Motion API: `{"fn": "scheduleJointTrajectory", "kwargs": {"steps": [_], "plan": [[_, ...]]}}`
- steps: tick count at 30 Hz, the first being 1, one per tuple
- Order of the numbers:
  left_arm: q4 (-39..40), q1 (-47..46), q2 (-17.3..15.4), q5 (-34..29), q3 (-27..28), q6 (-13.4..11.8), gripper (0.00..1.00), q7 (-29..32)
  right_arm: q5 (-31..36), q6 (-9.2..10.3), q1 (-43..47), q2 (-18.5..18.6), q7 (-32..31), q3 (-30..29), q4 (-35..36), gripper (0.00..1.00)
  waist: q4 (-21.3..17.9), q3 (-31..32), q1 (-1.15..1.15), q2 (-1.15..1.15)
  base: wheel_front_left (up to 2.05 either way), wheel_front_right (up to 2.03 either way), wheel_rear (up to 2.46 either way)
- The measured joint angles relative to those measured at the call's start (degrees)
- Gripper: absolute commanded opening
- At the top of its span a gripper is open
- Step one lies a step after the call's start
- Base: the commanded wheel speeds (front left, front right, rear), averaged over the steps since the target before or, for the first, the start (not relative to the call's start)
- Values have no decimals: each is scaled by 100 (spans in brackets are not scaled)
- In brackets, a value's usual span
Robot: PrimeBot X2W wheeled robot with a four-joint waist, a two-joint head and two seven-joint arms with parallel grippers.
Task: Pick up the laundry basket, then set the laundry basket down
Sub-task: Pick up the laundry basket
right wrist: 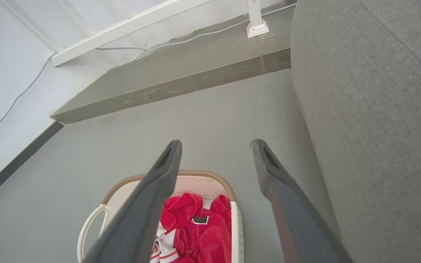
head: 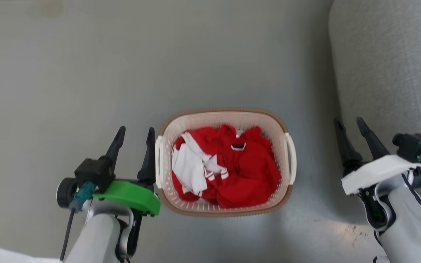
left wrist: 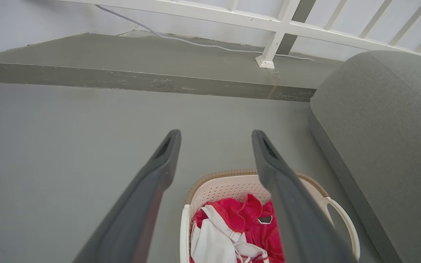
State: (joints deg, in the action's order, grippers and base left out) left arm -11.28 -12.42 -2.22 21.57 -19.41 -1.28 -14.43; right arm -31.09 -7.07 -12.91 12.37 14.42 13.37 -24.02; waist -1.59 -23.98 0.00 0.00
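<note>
Cream basket (head: 228, 118) just beside L gripper (head: 137, 129)

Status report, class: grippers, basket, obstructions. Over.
Both open: left gripper beside handle, right gripper apart. Cream perforated plastic laundry basket on floor, unheld. Grey sofa near right.

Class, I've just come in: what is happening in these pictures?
A two-armed robot faces a cream-white perforated plastic laundry basket with a brown rim, standing on the grey floor and holding red and white clothes. Its left gripper hangs open close beside the basket's left handle; its right gripper, open, is clear of the right handle. Nothing is gripped yet.
</note>
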Motion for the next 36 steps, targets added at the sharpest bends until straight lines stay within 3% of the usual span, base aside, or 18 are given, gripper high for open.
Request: {"fn": "scheduleJointTrajectory", "kwargs": {"steps": [19,36], "plan": [[-1880,-1489,19,376,-502,0,100,0,-536,0,-1235,207,-389,794,-1011,100,154,-1566,1,0,0,0,0],[-3252,-2728,42,1301,-1007,75,100,144,-888,-1,-2089,215,-851,1704,-1594,100,106,-2784,0,0,0,0,0]]}}
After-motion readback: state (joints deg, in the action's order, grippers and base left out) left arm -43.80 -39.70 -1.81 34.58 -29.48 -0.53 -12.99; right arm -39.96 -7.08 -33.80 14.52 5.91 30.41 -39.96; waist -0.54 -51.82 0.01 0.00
